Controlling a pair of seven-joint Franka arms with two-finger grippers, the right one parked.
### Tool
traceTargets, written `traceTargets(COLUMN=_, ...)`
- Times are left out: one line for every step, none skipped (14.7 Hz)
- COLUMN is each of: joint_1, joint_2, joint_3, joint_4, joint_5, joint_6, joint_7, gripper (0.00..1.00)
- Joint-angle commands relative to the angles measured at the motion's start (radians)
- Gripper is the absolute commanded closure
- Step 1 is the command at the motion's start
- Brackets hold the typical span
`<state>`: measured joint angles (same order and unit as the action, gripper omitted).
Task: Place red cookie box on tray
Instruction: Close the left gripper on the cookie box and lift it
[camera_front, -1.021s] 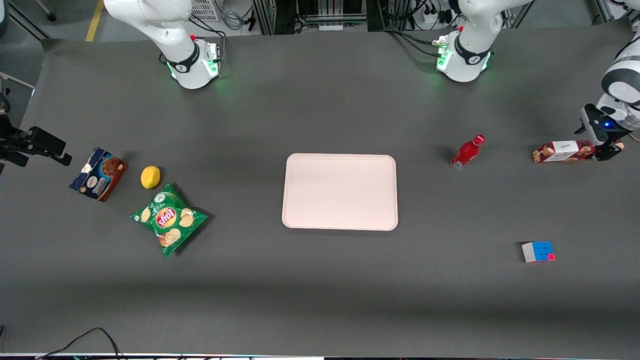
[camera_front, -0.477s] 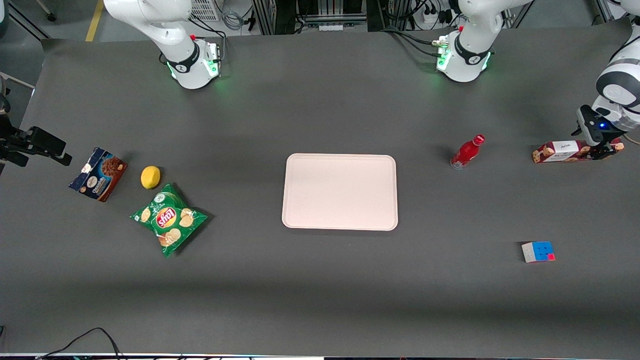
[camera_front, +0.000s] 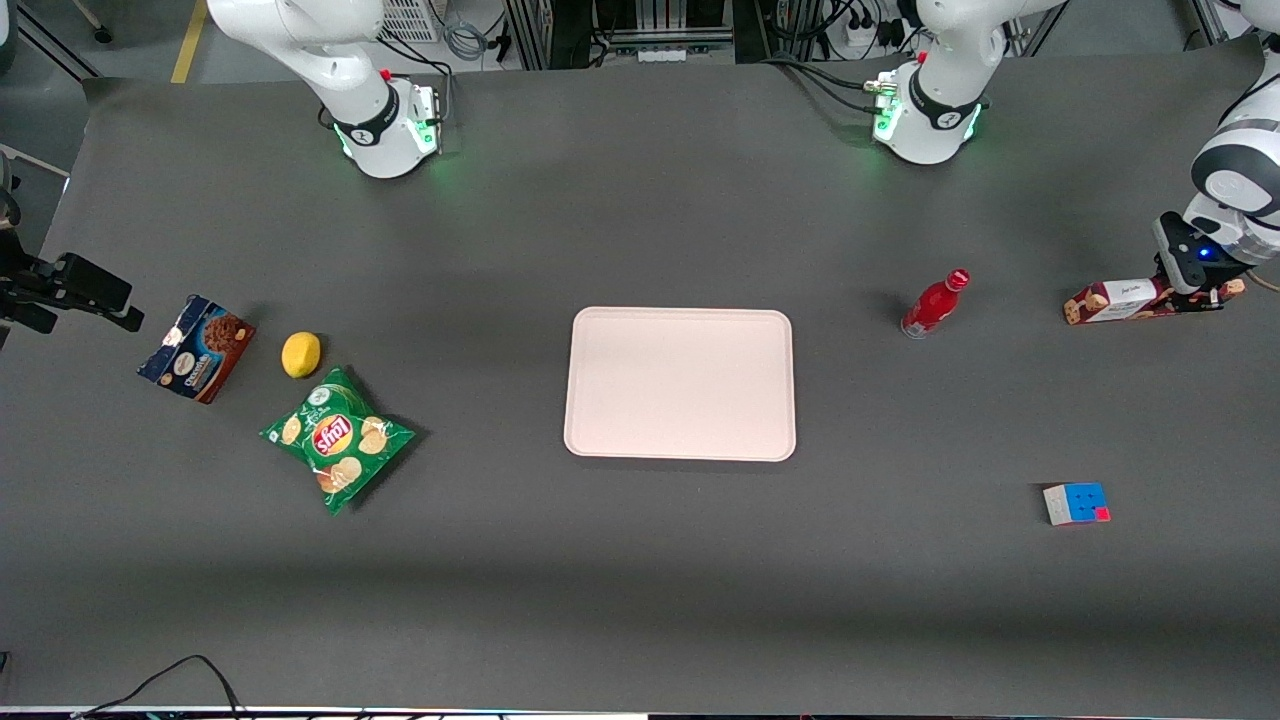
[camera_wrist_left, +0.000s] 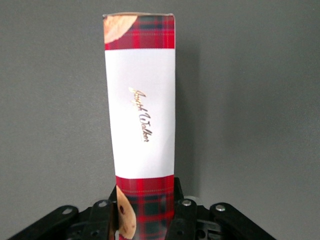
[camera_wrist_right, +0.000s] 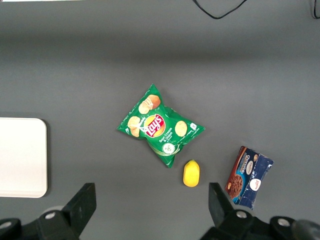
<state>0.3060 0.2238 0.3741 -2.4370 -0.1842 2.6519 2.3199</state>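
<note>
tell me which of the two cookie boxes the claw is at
The red cookie box, the long plaid one with a white label at the working arm's end. The claw is shut on its end; the blue-and-brown cookie box lies untouched beside the lemon.

End effector (camera_wrist_left: 145, 212) cut off by frame edge; red cookie box (camera_wrist_left: 141, 125) end hidden, probably clamped.

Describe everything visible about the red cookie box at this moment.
The red cookie box is a long, slim cardboard carton in dark-red plaid, with cookie pictures and a white label panel bearing gold script. It lies lengthwise toward the working arm's end of the table, flat on the surface. The gripper is shut on one end, a finger pressed against each side.
</note>
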Motion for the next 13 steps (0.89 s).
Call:
traceTargets(joint_1=-0.016, joint_2=0.003, joint_3=0.000, joint_4=0.036, joint_5=-0.023, joint_6=-0.007, joint_7=0.009, gripper=0.76)
traceTargets(joint_1=-0.018, joint_2=-0.003, joint_3=-0.001, joint_4=0.042, joint_5=-0.023, joint_6=-0.019, joint_7=0.007, gripper=0.76)
traceTargets(joint_1=-0.027, joint_2=-0.014, joint_3=-0.001, joint_4=0.064, joint_5=-0.023, joint_6=-0.048, joint_7=-0.002, gripper=0.76)
traceTargets(joint_1=-0.031, joint_2=-0.021, joint_3=-0.003, joint_4=0.100, joint_5=-0.021, joint_6=-0.093, joint_7=-0.013, gripper=0.76)
traceTargets(joint_1=-0.033, joint_2=-0.024, joint_3=-0.006, joint_4=0.148, joint_5=-0.021, joint_6=-0.151, joint_7=-0.016, gripper=0.76)
traceTargets(joint_1=-0.036, joint_2=-0.043, joint_3=-0.006, joint_4=0.195, joint_5=-0.021, joint_6=-0.211, joint_7=-0.017, gripper=0.77)
traceTargets(joint_1=-0.045, joint_2=-0.058, joint_3=-0.006, joint_4=0.238, joint_5=-0.020, joint_6=-0.260, joint_7=-0.020, gripper=0.77)
traceTargets(joint_1=-0.048, joint_2=-0.079, joint_3=-0.006, joint_4=0.281, joint_5=-0.018, joint_6=-0.303, joint_7=-0.031, gripper=0.77)
traceTargets(joint_1=-0.047, joint_2=-0.089, joint_3=-0.006, joint_4=0.329, joint_5=-0.017, joint_6=-0.356, joint_7=-0.042, gripper=0.76)
traceTargets(joint_1=-0.047, joint_2=-0.093, joint_3=0.000, joint_4=0.375, joint_5=-0.017, joint_6=-0.412, joint_7=-0.045, gripper=0.76)
traceTargets(joint_1=-0.047, joint_2=-0.096, joint_3=0.002, joint_4=0.422, joint_5=-0.017, joint_6=-0.456, joint_7=-0.047, gripper=0.77)
traceTargets(joint_1=-0.045, joint_2=-0.100, joint_3=0.003, joint_4=0.471, joint_5=-0.017, joint_6=-0.499, joint_7=-0.048, gripper=0.77)
traceTargets(joint_1=-0.045, joint_2=-0.106, joint_3=0.005, joint_4=0.527, joint_5=-0.018, joint_6=-0.557, joint_7=-0.050, gripper=0.77)
